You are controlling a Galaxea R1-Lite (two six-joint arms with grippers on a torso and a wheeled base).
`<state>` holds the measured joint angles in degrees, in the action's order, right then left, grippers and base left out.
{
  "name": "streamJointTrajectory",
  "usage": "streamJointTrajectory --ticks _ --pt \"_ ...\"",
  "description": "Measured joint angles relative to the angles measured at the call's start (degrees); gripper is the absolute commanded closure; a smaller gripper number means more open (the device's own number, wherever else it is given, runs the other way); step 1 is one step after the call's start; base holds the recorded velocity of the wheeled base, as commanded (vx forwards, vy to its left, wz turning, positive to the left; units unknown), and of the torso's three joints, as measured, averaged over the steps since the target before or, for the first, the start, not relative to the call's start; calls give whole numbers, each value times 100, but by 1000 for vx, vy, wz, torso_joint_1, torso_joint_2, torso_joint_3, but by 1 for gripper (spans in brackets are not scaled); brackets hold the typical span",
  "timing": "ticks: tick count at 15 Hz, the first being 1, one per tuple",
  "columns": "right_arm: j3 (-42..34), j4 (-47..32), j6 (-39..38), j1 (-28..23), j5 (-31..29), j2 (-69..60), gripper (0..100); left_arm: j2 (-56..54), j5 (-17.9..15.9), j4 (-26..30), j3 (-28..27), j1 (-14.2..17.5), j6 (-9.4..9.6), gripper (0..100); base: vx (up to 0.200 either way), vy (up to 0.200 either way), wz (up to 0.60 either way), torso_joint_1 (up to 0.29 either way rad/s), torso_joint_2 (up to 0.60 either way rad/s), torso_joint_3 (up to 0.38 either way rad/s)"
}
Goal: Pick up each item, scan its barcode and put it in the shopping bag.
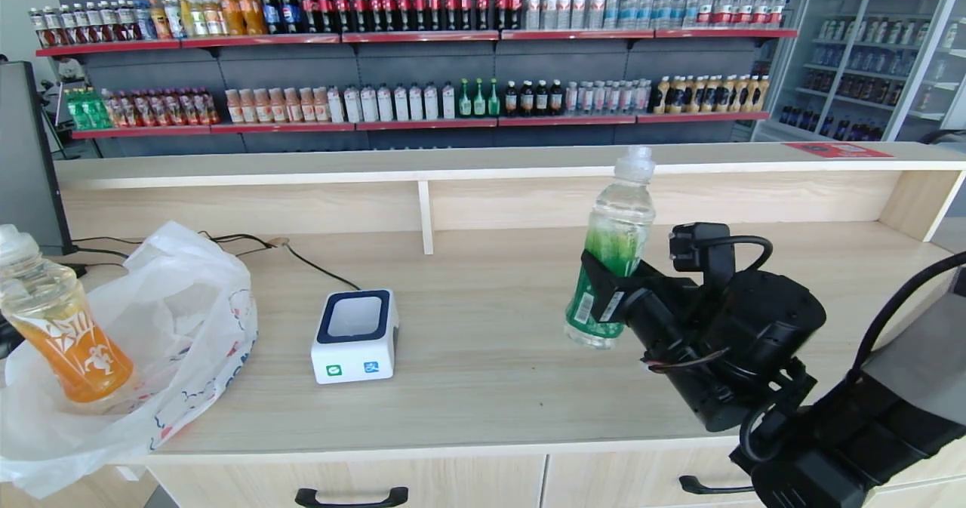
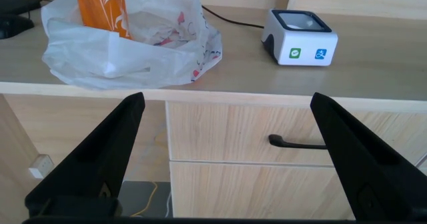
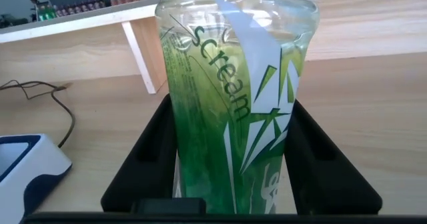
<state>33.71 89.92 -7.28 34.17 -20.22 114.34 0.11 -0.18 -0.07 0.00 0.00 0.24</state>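
At the left edge of the head view, an orange drink bottle is being cropped along its side, and its base is sinking out of sight inside the white shopping bag. From the left wrist view, its upper part is running off the frame. From the right wrist view, the cap of the green bottle is being cut off, and its bottom is disappearing behind the gripper body. Whether that bottom is touching the wooden counter is hard to judge.

The right arm is coming in from the near right corner and angling up and to the left. Its right gripper is clamping the green bottle around its lower half, with 2 black fingers pressing on opposite sides of the label. The bottle is standing nearly upright, leaning slightly. A barcode patch on its label is facing toward the scanner's side.

The left gripper is pointing level just above the height of the counter top, in front of the drawers. Its 2 fingers are spreading wide apart with nothing between them.

The scanner is sitting on the counter between bag and green bottle. It is well apart from the bottle and nearer the bag.
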Motion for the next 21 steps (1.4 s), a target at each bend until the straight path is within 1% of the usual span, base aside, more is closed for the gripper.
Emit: streamJointTrajectory --ticks 6,11,14,16,17,19,21 --pt "-647 5 -57 397 2 -952 100 0 2 0 0 0 0 0 0 0 0 0 0 0" --pt "-1376 2 -55 590 24 -1862 100 0 2 0 0 0 2 0 0 0 0 0 0 0" --pt "-1797 -1 -74 1073 52 -2334 100 0 0 0 0 0 2 0 0 0 0 0 0 0" --pt "-1877 5 -123 1357 46 -2483 100 0 5 0 0 0 2 0 0 0 0 0 0 0" --pt "-1877 0 -222 1508 156 -2515 100 0 0 2 0 0 0 0 0 0 0 0 0 0" --pt "-1860 -1 -572 1693 622 -2553 100 0 2 0 0 0 2 0 0 0 0 0 0 0" --pt "-1662 11 -788 1757 873 -2561 100 0 2 0 0 0 2 0 0 0 0 0 0 0"
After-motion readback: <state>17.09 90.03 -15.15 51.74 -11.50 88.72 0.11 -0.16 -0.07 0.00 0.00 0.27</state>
